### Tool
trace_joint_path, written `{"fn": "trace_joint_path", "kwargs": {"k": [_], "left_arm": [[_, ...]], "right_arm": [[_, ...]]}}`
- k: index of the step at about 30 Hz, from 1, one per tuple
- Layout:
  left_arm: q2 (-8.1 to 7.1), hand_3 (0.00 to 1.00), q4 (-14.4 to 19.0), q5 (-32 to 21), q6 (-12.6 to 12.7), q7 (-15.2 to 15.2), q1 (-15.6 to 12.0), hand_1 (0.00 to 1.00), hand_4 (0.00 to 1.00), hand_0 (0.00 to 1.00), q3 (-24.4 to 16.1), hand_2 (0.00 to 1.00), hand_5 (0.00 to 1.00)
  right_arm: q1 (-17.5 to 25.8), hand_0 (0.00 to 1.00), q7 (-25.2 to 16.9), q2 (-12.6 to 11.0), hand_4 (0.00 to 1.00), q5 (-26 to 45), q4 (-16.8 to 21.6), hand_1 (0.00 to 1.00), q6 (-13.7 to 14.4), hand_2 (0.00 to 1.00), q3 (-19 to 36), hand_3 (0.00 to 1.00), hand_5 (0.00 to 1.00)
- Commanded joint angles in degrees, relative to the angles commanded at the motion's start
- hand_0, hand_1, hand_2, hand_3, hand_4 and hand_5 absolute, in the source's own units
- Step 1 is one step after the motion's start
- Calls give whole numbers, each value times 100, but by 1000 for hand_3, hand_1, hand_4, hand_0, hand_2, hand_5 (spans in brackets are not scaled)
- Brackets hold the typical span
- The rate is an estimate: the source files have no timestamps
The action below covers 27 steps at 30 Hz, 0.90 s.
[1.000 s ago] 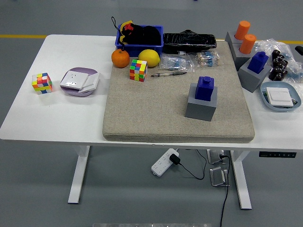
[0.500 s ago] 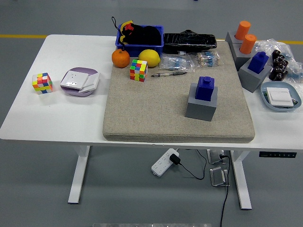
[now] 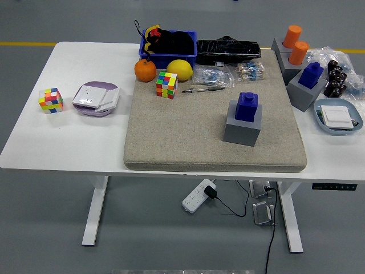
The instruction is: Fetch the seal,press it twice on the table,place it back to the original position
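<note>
Blue seal [image 3: 247,107] sits upright in its grey holder [image 3: 242,129] on the mat [image 3: 188,137]. Neither robot hand appears, so their state cannot be told.

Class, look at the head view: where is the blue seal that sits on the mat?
The blue seal sits atop a grey block on the right half of the beige mat, below the pen.

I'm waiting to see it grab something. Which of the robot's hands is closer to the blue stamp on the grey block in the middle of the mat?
Neither can be judged: no hand or arm is in view. The blue seal sits untouched on its grey block.
</note>
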State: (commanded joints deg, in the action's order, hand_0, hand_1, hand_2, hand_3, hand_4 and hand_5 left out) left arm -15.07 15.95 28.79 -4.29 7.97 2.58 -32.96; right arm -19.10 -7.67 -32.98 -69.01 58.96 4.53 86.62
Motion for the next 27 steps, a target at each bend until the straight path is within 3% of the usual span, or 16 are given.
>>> {"fn": "trace_joint_path", "kwargs": {"k": [14, 27], "left_arm": [[-11, 647, -6, 16, -2, 19, -76, 639, 692, 680, -34, 604, 198], [-125, 645, 9, 80, 156, 69, -47, 639, 688, 675, -118, 603, 197]], "right_arm": [[84, 814, 57, -62, 998, -4, -28, 765, -25, 776, 129, 719, 324], [115, 802, 120, -175, 998, 57, -17, 759, -105, 764, 210, 713, 324]]}}
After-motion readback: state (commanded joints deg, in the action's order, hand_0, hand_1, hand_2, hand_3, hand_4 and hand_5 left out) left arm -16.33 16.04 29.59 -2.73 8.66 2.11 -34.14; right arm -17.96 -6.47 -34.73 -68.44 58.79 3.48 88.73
